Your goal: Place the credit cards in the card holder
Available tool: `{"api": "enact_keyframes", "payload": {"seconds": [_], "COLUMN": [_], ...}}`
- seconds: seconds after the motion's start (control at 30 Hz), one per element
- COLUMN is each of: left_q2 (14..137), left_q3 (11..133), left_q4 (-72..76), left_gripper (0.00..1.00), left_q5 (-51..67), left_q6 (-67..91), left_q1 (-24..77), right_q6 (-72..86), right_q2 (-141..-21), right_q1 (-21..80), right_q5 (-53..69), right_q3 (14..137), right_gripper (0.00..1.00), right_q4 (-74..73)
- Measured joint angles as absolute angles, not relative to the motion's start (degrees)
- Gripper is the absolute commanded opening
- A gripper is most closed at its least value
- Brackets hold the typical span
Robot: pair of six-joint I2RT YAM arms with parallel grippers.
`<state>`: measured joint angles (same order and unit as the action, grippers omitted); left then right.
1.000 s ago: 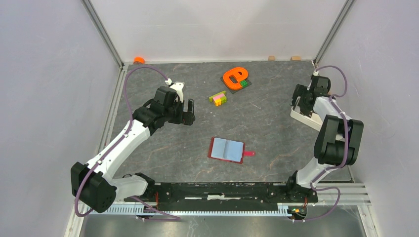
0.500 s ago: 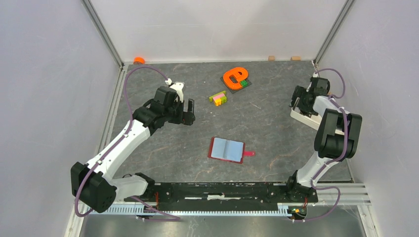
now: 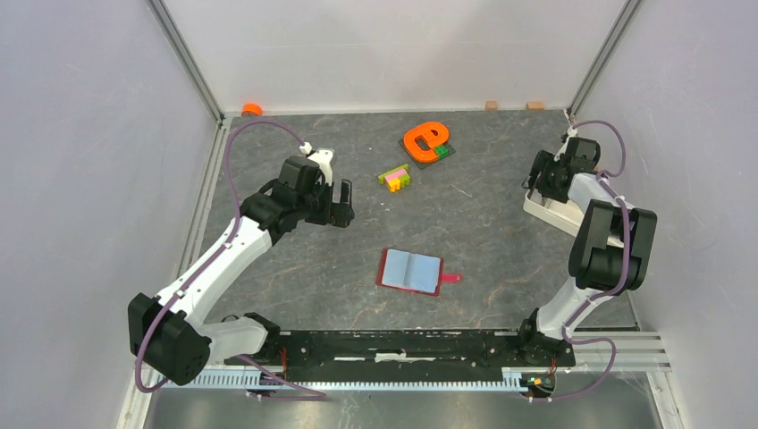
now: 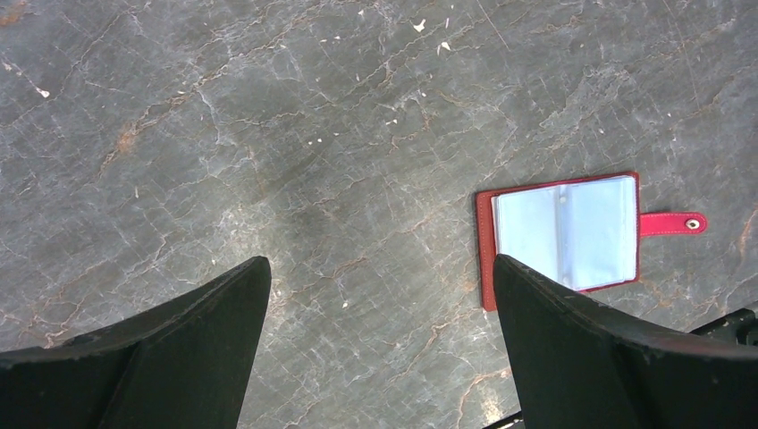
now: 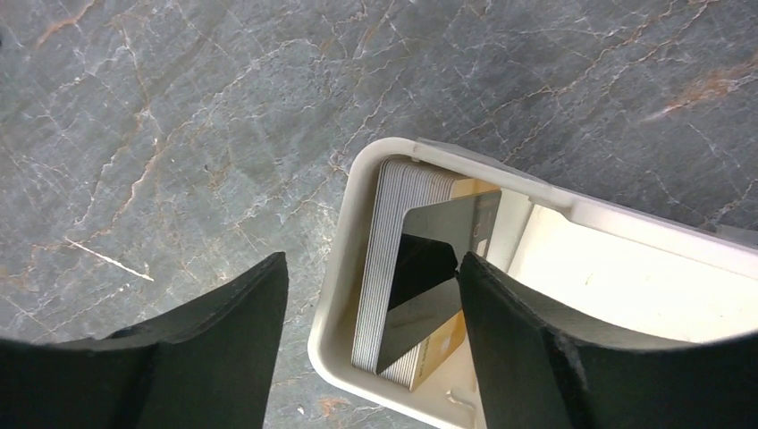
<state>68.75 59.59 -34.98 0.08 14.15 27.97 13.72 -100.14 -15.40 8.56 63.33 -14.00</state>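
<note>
Right gripper parted astride rounded rim of glossy white plastic tray, thin stacked credit cards between; left gripper spread wide.

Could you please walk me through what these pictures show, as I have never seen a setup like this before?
These are two robot arms bolted to the near edge of a grey table. The wide picture looks down from above and behind them: the left arm on its left, the right arm on its right. The other two pictures come from a camera on each wrist; the black shapes at the bottom are that arm's own fingers. On the table lie an open red card holder, toy bricks, an orange shape and a white tray holding a stack of credit cards. The left arm's fingers are open above bare table. The right arm's fingers are open over the tray end where the cards stand. Nothing is held.
</note>
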Motion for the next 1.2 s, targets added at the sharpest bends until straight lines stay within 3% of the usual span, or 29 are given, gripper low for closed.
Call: {"api": "enact_keyframes", "payload": {"seconds": [0.2, 0.5, 0.73, 1.2], "left_q2": [68.75, 68.75, 68.86, 68.9], "left_q3": [59.59, 59.57, 59.57, 59.57], "left_q4": [-34.98, -34.98, -34.98, -34.98], "left_gripper": [1.0, 1.0, 1.0, 1.0], "left_q5": [0.56, 0.62, 0.82, 1.67], "left_q6": [14.15, 14.15, 14.15, 14.15], "left_q1": [27.99, 27.99, 27.97, 27.99], "right_q6": [14.24, 14.33, 14.13, 13.34], "right_q2": [-98.59, -96.79, -95.92, -95.94], "right_q1": [-15.44, -15.51, -15.62, -15.88], "right_q5": [8.62, 7.68, 6.83, -2.39], "right_q3": [63.33, 63.33, 63.33, 62.54], "right_gripper": [0.6, 0.32, 0.21, 0.15], "right_q4": [-14.28, -14.61, -15.51, -18.04]}}
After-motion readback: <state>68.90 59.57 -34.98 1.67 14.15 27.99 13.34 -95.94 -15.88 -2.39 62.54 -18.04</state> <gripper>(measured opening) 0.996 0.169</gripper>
